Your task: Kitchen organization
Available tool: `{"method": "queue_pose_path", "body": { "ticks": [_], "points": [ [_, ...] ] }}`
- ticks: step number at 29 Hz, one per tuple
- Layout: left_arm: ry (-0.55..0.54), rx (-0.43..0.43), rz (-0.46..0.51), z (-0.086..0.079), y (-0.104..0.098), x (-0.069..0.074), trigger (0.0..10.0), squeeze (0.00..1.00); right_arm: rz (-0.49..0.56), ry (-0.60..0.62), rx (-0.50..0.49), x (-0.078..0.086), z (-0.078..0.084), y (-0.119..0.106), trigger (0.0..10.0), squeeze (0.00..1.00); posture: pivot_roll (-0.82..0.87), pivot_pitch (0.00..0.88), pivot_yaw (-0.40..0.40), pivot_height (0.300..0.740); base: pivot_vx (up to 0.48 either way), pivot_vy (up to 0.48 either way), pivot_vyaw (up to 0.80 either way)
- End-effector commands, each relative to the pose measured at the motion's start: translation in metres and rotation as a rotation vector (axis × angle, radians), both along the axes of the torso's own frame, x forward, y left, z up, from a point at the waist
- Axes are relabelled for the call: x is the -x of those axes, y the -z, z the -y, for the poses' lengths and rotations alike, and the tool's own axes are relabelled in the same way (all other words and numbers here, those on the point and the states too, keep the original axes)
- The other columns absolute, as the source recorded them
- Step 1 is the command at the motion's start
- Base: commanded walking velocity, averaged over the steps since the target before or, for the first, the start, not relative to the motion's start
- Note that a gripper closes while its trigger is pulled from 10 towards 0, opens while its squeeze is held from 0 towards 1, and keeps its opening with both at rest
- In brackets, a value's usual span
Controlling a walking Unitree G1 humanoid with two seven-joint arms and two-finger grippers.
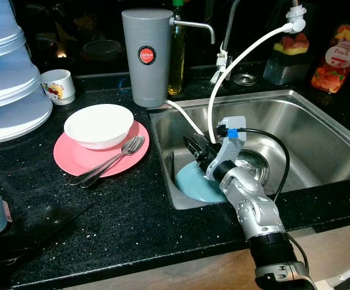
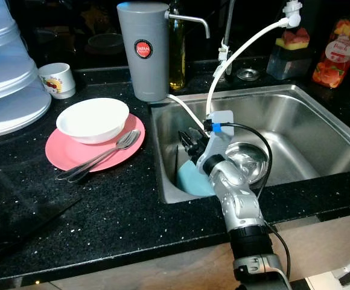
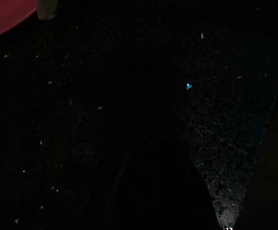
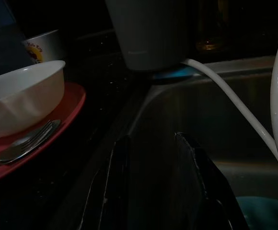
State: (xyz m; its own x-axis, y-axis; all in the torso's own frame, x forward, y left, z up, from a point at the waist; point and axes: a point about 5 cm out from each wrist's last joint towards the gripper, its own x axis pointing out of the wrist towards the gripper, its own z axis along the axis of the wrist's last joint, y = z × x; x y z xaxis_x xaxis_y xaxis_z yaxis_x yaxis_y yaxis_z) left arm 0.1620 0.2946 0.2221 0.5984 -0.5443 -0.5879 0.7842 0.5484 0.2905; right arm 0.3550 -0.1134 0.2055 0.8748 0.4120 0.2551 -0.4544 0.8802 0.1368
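Inside the steel sink (image 1: pixel 320 130), against its left wall, the right gripper (image 1: pixel 194 147) hangs above a light blue plate (image 1: pixel 194 184) that leans tilted in the front left corner, its rim running from about 10 o'clock up at the wall down to 4 o'clock near the drain. The head views show that plate broadly; the right wrist view catches just a teal sliver of it (image 4: pixel 259 211) beyond the black fingers (image 4: pixel 117 177), which stand spread with a clear gap between them and nothing held. The gripper's long axis points toward 11 o'clock, at the sink's back left corner.

The wrist view looks low across the black counter (image 1: pixel 133 211) and sees the side of the white bowl (image 4: pixel 21 96) sitting on the pink plate (image 4: pixel 57 124), with a fork (image 4: pixel 28 141) lying on that plate's rim. From the head, a fork and spoon (image 1: pixel 111 158) lie together on the pink plate with heads at 2 o'clock and handles toward 8 o'clock, running off its edge. A grey water filter (image 1: pixel 146 54) stands at the sink's 11 o'clock, a white hose (image 1: pixel 247 51) arcing into the basin, and a small mug (image 1: pixel 59 86) sits at the bowl's 11 o'clock.

The left wrist view is nearly black, showing speckled counter and a red plate edge (image 3: pixel 5 14); whether the left gripper is spread or closed cannot be told
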Motion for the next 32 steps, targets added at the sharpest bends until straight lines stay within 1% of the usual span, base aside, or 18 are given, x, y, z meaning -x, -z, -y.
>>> {"method": "queue_pose_path", "body": {
  "ticks": [1, 2, 4, 5, 7, 9, 13, 16, 17, 18, 21, 23, 24, 25, 27, 29, 31, 32],
  "points": [
    [-0.008, 0.042, 0.021, 0.003, -0.004, -0.006, 0.0, 0.0, -0.043, -0.005, -0.002, 0.0, -0.001, 0.008, 10.0, 0.0, 0.09, 0.077, 0.023, 0.74, 0.0, 0.0, 0.0],
    [-0.008, 0.042, 0.021, 0.003, -0.004, -0.006, 0.0, 0.0, -0.043, -0.005, -0.002, 0.0, -0.001, 0.008, 10.0, 0.0, 0.09, 0.077, 0.023, 0.74, 0.0, 0.0, 0.0],
    [0.018, 0.114, 0.091, 0.012, -0.019, -0.013, 0.0, 0.0, -0.042, -0.004, -0.003, -0.001, -0.001, 0.007, 10.0, 0.0, 0.09, 0.077, 0.025, 0.74, 0.0, 0.0, 0.0],
    [0.018, 0.114, 0.091, 0.012, -0.019, -0.013, 0.0, 0.0, -0.042, -0.004, -0.003, -0.001, -0.001, 0.007, 10.0, 0.0, 0.09, 0.077, 0.025, 0.74, 0.0, 0.0, 0.0],
    [0.052, 0.187, 0.134, 0.022, -0.031, -0.017, 0.0, 0.0, -0.042, -0.002, -0.004, -0.001, 0.0, 0.007, 10.0, 0.0, 0.09, 0.076, 0.025, 0.74, 0.0, 0.0, 0.0],
    [0.052, 0.187, 0.134, 0.022, -0.031, -0.017, 0.0, 0.0, -0.042, -0.002, -0.004, -0.001, 0.0, 0.007, 10.0, 0.0, 0.09, 0.076, 0.025, 0.74, 0.0, 0.0, 0.0],
    [0.112, 0.276, 0.165, 0.034, -0.042, -0.019, 0.0, 0.0, -0.042, -0.001, -0.009, -0.001, 0.0, 0.007, 10.0, 0.0, 0.09, 0.077, 0.027, 0.74, 0.0, 0.0, 0.0],
    [0.123, 0.295, 0.164, 0.036, -0.043, -0.019, 0.0, 0.0, -0.042, -0.002, -0.01, -0.001, 0.0, 0.007, 10.0, 0.0, 0.09, 0.077, 0.03, 0.74, 0.0, 0.0, 0.0],
    [0.14, 0.34, 0.165, 0.04, -0.045, -0.02, 0.0, 0.0, -0.043, -0.002, -0.011, 0.0, -0.001, 0.007, 10.0, 0.0, 0.09, 0.077, 0.03, 0.74, 0.0, 0.0, 0.0],
    [0.14, 0.34, 0.165, 0.04, -0.045, -0.02, 0.0, 0.0, -0.043, -0.002, -0.011, 0.0, -0.001, 0.007, 10.0, 0.0, 0.09, 0.077, 0.03, 0.74, 0.0, 0.0, 0.0],
    [0.182, 0.478, 0.219, 0.053, -0.057, -0.026, 0.0, 0.0, -0.043, -0.004, -0.016, 0.0, 0.0, 0.006, 10.0, 0.0, 0.09, 0.076, 0.032, 0.74, 0.0, 0.0, 0.0],
    [0.187, 0.549, 0.29, 0.059, -0.064, -0.034, 0.0, 0.0, -0.043, -0.005, -0.024, -0.001, -0.001, 0.006, 10.0, 0.0, 0.09, 0.075, 0.032, 0.74, 0.0, 0.0, 0.0],
    [0.187, 0.549, 0.29, 0.059, -0.064, -0.034, 0.0, 0.0, -0.043, -0.005, -0.024, -0.001, -0.001, 0.006, 10.0, 0.0, 0.09, 0.075, 0.032, 0.74, 0.0, 0.0, 0.0],
    [0.174, 0.57, 0.343, 0.062, -0.066, -0.041, 0.0, 0.0, -0.041, -0.003, -0.033, -0.001, -0.001, 0.005, 10.0, 0.0, 0.09, 0.075, 0.035, 0.74, 0.0, 0.0, 0.0],
    [0.129, 0.57, 0.44, 0.067, -0.064, -0.057, 0.0, 0.0, -0.034, 0.004, -0.06, -0.002, -0.002, 0.002, 10.0, 0.0, 0.09, 0.074, 0.034, 0.74, 0.0, 0.0, 0.0],
    [0.116, 0.551, 0.478, 0.074, -0.057, -0.067, 0.0, 0.0, -0.012, 0.016, -0.09, -0.002, -0.002, -0.003, 10.0, 0.0, 0.09, 0.075, 0.037, 0.74, 0.0, 0.0, 0.0],
    [0.111, 0.563, 0.497, 0.082, -0.054, -0.074, 0.0, 0.0, 0.022, 0.032, -0.124, -0.001, 0.0, -0.011, 10.0, 0.0, 0.08, 0.074, 0.039, 0.74, 0.0, 0.0, 0.0],
    [0.111, 0.563, 0.497, 0.082, -0.054, -0.074, 0.0, 0.0, 0.022, 0.032, -0.124, -0.001, 0.0, -0.011, 10.0, 0.0, 0.08, 0.074, 0.039, 0.74, 0.0, 0.0, 0.0]
  ]
}}
